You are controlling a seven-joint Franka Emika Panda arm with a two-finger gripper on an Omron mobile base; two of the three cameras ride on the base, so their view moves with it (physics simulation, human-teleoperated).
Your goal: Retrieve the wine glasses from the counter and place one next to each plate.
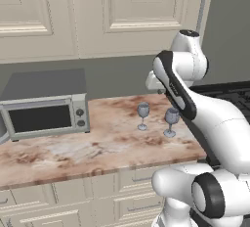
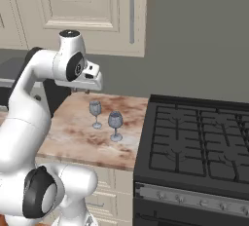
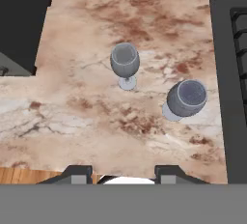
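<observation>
Two unlabelled wine glasses [image 3: 125, 62] [image 3: 187, 97] upright on counter [image 3: 96, 121], well below gripper [image 3: 123, 174].

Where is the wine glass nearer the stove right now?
The nearer wine glass stands upright on the counter close to the stove, just right of the other wine glass in the right base view.

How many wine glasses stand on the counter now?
2. One wine glass stands nearer the toaster oven; the other wine glass stands nearer the stove. Both upright on the counter, apart.

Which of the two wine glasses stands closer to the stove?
The glass nearer the counter's front edge; the other glass stands farther back, toward the toaster oven, away from the stove.
</observation>
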